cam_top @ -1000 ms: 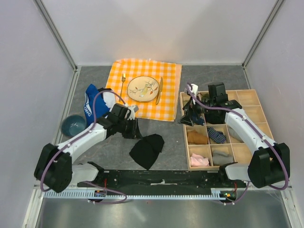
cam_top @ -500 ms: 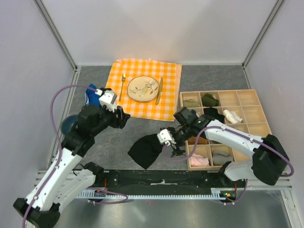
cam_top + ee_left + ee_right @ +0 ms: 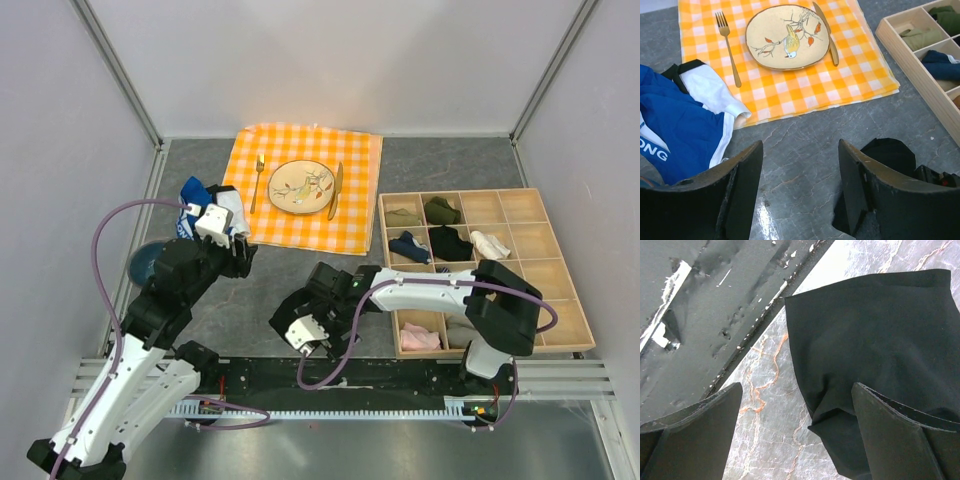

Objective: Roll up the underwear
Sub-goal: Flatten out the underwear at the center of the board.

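Note:
The black underwear (image 3: 284,318) lies flat on the grey table near the front edge, partly hidden under my right arm. My right gripper (image 3: 312,342) hangs just over its near corner, open. In the right wrist view the fabric (image 3: 875,330) fills the right side, a folded corner lies between the spread fingers, and nothing is gripped by the right gripper (image 3: 797,395). My left gripper (image 3: 243,258) is up and to the left, apart from the cloth and open. Its wrist view shows bare table between the fingers of the left gripper (image 3: 800,150), with the underwear (image 3: 890,155) behind the right finger.
A blue garment with white trim (image 3: 195,215) (image 3: 680,130) lies at the left, with a teal bowl (image 3: 150,262) near it. An orange checked cloth (image 3: 350,150) at the back carries a plate (image 3: 300,186), fork and knife. A wooden compartment tray (image 3: 560,290) with rolled clothes stands right. The black base rail (image 3: 700,315) runs close by.
My left gripper let go, opened and drew back up to the left. My right arm swung from the tray across to the underwear's near edge, staying open.

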You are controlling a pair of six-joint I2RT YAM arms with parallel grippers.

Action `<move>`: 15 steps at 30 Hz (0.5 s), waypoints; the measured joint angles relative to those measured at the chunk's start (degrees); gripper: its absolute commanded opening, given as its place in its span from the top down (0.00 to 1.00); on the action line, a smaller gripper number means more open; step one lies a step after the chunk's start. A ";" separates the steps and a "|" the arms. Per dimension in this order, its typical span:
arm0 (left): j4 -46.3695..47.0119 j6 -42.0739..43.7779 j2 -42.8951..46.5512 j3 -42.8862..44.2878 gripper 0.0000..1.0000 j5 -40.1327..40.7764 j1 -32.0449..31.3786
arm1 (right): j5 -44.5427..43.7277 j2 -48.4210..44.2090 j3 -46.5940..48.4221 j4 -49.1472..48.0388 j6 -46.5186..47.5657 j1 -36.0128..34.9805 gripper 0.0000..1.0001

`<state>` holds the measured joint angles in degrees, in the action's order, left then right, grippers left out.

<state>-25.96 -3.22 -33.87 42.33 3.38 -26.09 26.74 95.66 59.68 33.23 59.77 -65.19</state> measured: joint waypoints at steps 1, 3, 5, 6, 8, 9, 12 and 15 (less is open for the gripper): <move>0.00 0.13 0.52 -0.09 0.32 0.02 0.02 | -0.74 0.24 0.15 -0.07 -0.11 -0.31 0.04; 0.04 0.28 1.03 -0.13 0.32 0.04 0.04 | -2.05 0.92 0.48 -0.55 -0.20 -0.98 0.18; 0.31 0.37 1.20 -0.20 0.32 0.02 0.04 | -3.65 2.12 0.70 -1.38 -0.85 -2.03 0.41; 0.33 0.39 1.18 -0.22 0.32 0.04 0.04 | -4.24 2.86 0.92 -1.62 -1.14 -2.47 0.51; 0.35 0.55 1.18 -0.37 0.32 0.04 0.04 | -5.35 4.55 1.51 -2.19 -2.03 -3.13 0.66; 0.35 0.59 1.18 -0.42 0.32 0.04 0.04 | -5.88 5.09 1.64 -2.60 -2.19 -3.30 0.70; 0.35 0.74 1.18 -0.52 0.32 0.04 0.07 | -6.95 5.66 1.90 -2.93 -3.82 -3.34 0.86; 0.35 0.76 1.18 -0.52 0.32 0.04 0.15 | -8.13 5.68 1.92 -3.50 -4.85 -3.34 0.96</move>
<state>-25.61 -2.46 -32.69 41.80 3.42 -25.93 18.61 101.34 61.60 29.74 54.92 -68.53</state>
